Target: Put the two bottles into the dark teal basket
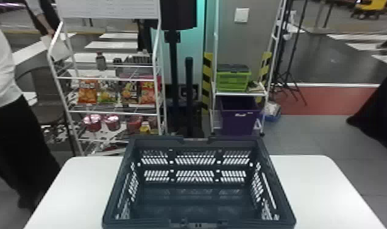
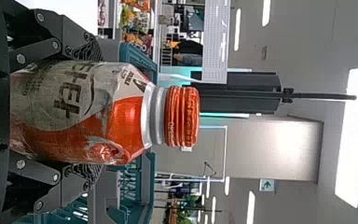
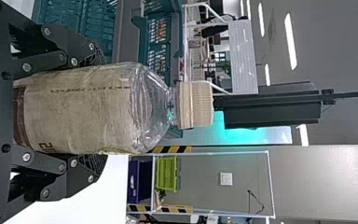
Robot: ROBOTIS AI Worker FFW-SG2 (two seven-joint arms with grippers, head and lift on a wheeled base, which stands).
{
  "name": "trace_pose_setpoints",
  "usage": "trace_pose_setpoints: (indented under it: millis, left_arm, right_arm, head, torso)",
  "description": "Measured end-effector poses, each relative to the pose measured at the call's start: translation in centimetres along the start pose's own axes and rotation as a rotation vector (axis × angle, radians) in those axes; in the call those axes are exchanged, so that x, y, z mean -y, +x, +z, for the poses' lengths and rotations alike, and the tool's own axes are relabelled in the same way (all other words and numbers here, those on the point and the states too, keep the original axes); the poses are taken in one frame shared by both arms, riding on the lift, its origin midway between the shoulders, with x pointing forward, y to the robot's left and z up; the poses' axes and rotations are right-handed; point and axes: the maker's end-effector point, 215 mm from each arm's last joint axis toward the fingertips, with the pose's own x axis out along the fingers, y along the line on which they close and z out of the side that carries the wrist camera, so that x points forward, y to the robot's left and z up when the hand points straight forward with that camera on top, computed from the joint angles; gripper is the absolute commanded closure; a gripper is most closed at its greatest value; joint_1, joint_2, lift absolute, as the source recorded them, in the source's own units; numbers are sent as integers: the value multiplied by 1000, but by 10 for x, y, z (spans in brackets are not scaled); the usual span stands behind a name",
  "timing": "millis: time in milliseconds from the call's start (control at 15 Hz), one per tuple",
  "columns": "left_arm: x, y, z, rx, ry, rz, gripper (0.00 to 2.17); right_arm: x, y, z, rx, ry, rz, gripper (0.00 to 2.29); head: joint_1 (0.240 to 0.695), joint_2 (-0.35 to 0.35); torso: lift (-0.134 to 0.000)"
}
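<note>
The left gripper is closed around an orange bottle, one black finger on each side of its body. The bottle stands upright in the grip, with its ridged orange cap at the top, a pale band at the neck, and a wrinkled wrapper of orange and pale grey. Parts of the teal basket are visible beyond it in the left wrist view.

The right gripper has its fingers around a clear bottle, also one on each side. This bottle is upright too, with a beige cap, a clear shoulder and a broad, pale label around the body. The basket shows beyond this one as well in the right wrist view. Both bottles are outside the basket; how far above the table each is held cannot be told.

The dark teal basket sits upright and open-topped on the white table, with tabletop to its left and right. Its walls have rows of slots.

Beyond the table, on the far left, a white wire rack holds a row of snack bags, with cups below them. Just right of centre, a bright green crate rests on a white shelf, above a purple bin.
</note>
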Motion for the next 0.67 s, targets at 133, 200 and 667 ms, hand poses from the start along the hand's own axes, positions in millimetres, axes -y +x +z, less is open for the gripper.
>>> trace_pose_setpoints:
  millis: [133,200,667]
  left_arm:
    - [-1,0,1,0,2,-6,2145]
    - [-2,0,1,-2,3,-9,2145]
    - [-2,1,1,-9,13,-21,2145]
  right_arm:
    - [-3,-1,2,2,-2,5,1652]
    - [-5,-2,3,4,-2,7,1652]
    - [-7,-3,10,17,-8,10,1652]
  head:
    - [499,0]
    - [499,0]
    - [499,0]
  torso:
    - [0]
    - [0]
    - [0]
